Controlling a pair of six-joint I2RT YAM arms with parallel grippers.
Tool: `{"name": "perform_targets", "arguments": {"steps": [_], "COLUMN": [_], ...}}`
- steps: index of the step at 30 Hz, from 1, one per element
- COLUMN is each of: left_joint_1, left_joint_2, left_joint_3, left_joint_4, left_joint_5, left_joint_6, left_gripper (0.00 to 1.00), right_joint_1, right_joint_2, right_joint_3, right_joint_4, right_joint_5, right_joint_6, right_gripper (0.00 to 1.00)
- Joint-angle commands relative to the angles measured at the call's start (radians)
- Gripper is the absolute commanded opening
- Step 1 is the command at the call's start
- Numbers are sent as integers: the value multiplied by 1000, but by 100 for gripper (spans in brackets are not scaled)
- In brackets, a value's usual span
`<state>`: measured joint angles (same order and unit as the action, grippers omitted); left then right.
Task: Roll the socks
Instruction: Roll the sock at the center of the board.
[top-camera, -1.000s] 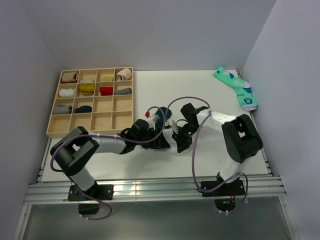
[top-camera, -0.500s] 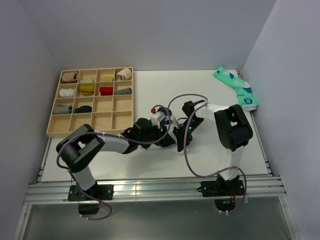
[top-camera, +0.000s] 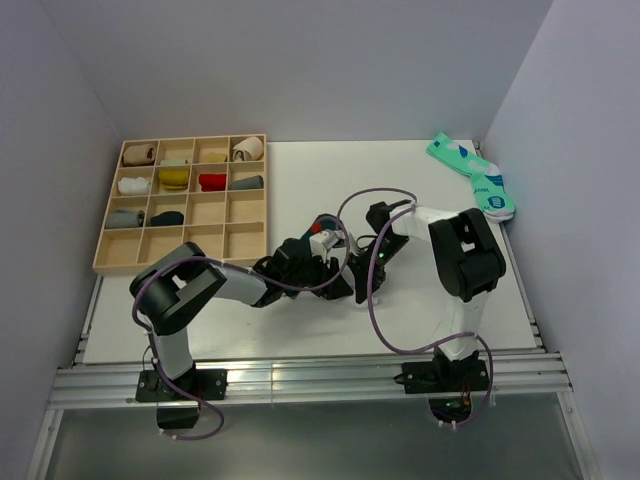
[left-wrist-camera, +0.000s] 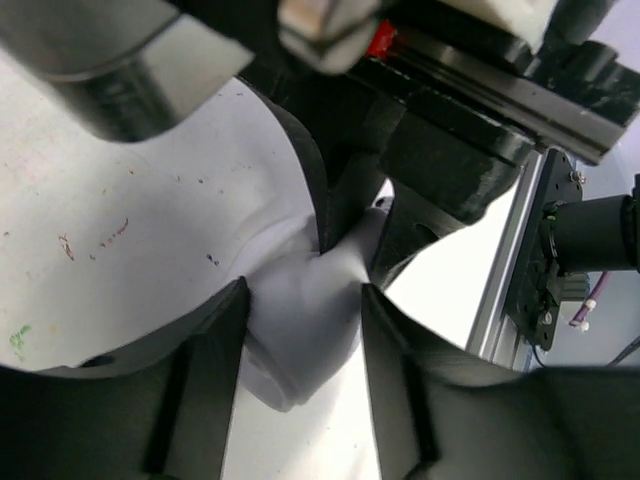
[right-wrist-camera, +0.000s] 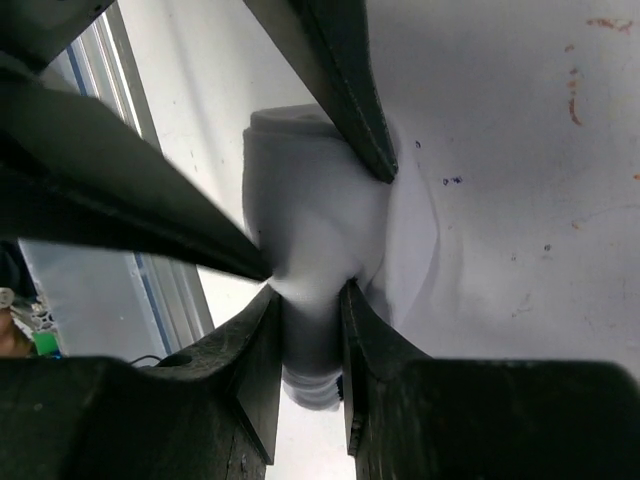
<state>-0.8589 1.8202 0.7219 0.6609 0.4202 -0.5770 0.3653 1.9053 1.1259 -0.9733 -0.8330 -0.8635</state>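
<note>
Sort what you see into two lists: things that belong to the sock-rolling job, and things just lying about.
Belongs to the job: white sock, pinched by left gripper and right gripper; dark green sock beside them.
Lying about: mint-green pair; wooden tray of rolled socks.

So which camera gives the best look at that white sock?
The right wrist view: the white sock fills the middle, pinched by the right pincer. The left wrist view shows a bunched part in the left pincer. From above, both pincers cover it.
</note>
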Motion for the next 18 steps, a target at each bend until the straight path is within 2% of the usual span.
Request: {"name": "perform_targets", "arguments": {"steps": [1, 2, 4, 5, 7, 8, 10, 18], "left_joint_1": [-22, -23, -22, -22, -28, -28, -29, -32], "left_joint_2": [28, 30, 40, 42, 54, 57, 64, 86], "left_joint_3": [42, 48, 57, 69, 79, 85, 90, 91], "left_joint_4": [-14, -18, -43, -58, -93, -101, -121, -158], "left_joint_5": [32, 32, 32, 32, 32, 29, 28, 12], "left_joint_6": [39, 37, 35, 40, 46, 49, 48, 39], "left_gripper": [52, 45, 38, 26, 19, 10, 1, 0], "right_joint_1": [3, 3, 3, 3, 3, 3, 3, 3], "right_joint_2": [35, 29, 20, 15, -5, -9, -29, -118], "right_joint_3": [-5, -5, -8, -12, -21, -28, -34, -77], "right_joint_4": [38, 42, 56, 65, 96, 105, 140, 211], "right_joint_5": [123, 130, 133, 143, 156, 163, 190, 259], "right_joint_6": [1, 12, 21, 37, 57, 73, 99, 187], "right_gripper": [18, 18, 19, 20, 26, 28, 31, 53]}}
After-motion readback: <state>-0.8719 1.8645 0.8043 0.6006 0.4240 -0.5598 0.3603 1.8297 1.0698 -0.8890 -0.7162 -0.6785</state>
